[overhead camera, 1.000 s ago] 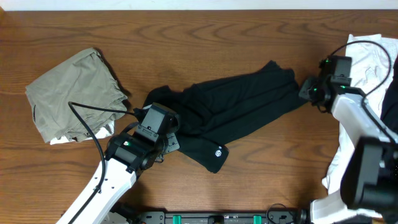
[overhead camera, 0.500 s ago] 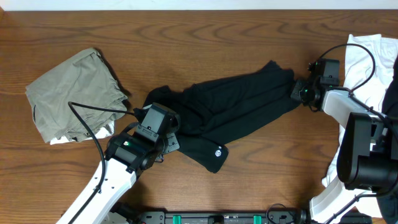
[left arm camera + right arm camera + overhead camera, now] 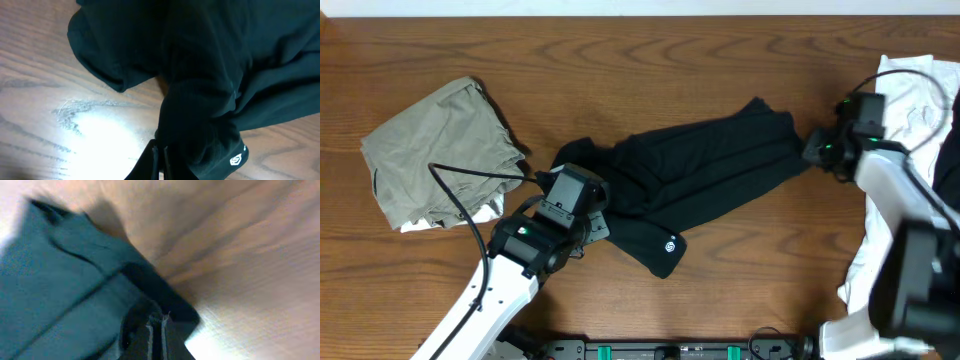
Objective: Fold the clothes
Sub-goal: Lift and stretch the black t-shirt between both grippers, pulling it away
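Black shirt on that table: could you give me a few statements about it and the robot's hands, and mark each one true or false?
1. The black shirt lies neatly folded into a square. False: it lies crumpled and stretched out on the table.
2. Its small white logo faces up. True.
3. The right hand hangs open over bare wood. False: it is closed on the shirt's edge.
4. The left hand is closed on the shirt's fabric. True.
5. The olive-grey garment lies on top of the black shirt. False: it lies apart from it, on the left arm's side.
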`<action>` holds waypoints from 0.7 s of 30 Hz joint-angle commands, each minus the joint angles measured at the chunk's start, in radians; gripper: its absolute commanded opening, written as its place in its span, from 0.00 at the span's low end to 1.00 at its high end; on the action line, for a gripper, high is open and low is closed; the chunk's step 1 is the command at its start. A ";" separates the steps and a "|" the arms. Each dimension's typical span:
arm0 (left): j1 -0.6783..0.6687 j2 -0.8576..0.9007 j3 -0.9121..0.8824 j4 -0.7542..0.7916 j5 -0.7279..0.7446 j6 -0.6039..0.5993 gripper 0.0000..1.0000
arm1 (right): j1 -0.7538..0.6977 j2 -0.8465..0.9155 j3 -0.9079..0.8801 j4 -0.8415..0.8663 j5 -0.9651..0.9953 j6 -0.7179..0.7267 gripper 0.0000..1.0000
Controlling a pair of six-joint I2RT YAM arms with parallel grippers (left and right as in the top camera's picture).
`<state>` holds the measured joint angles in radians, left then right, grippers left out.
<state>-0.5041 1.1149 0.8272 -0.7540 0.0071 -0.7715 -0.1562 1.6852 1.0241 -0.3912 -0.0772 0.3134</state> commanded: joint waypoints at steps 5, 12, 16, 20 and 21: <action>0.066 -0.085 0.096 0.000 -0.027 0.139 0.06 | -0.022 -0.355 0.045 -0.162 0.077 -0.017 0.01; 0.163 -0.188 0.286 0.000 -0.027 0.241 0.06 | -0.023 -0.653 0.067 -0.289 0.203 -0.023 0.01; 0.214 -0.235 0.377 0.001 -0.027 0.248 0.06 | -0.023 -0.788 0.130 -0.315 0.247 -0.023 0.01; 0.257 -0.261 0.421 0.026 -0.027 0.248 0.06 | -0.023 -0.852 0.208 -0.318 0.286 -0.023 0.01; 0.269 -0.266 0.421 0.049 -0.027 0.248 0.06 | -0.023 -0.856 0.235 -0.318 0.316 -0.023 0.01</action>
<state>-0.2661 0.8616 1.2213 -0.7380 -0.0002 -0.5480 -0.1719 0.8490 1.1961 -0.7097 0.1341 0.3027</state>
